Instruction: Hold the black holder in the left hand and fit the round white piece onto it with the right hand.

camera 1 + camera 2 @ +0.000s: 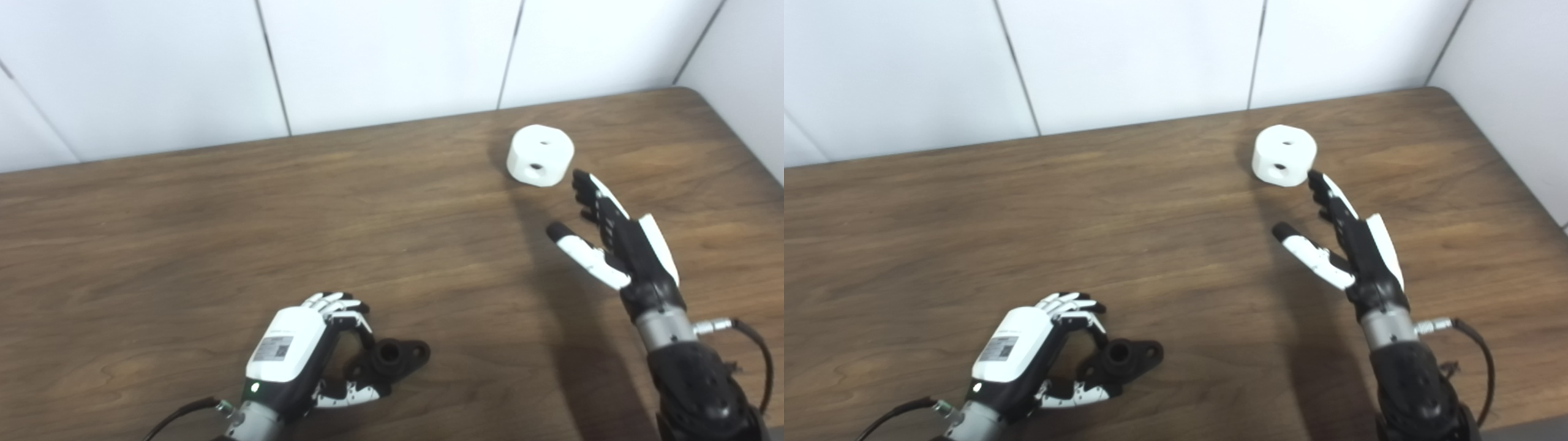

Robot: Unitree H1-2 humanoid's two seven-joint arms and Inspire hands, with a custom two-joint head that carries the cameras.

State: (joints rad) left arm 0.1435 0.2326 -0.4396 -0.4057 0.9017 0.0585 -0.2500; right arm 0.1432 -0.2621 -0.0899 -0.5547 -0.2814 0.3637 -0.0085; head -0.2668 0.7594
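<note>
Black holder (392, 360) sits low in the frame, a bit left of center, flat on the wooden table (184, 245), with the left hand (306, 355) curled around its near end. Fingers and thumb look wrapped on it, so I'd call that a grip, though it still rests on the table. Its long axis runs roughly left to right, flange ear with a hole pointing right, central socket facing up.

Round white piece (540, 154) is in the upper right, well apart from the holder. It's a stubby cylinder sitting flat, axis vertical, one hole on top and one in the side wall facing the camera. The right hand (606, 236) is just beside it, fingers spread and holding nothing, fingertips close to its lower right edge but not clearly touching.

My guess: both parts are rigid plastic, light, kinda slick. I'd pinch the white one across its curved sides, thumb opposite fingers, leaving the holes uncovered.
</note>
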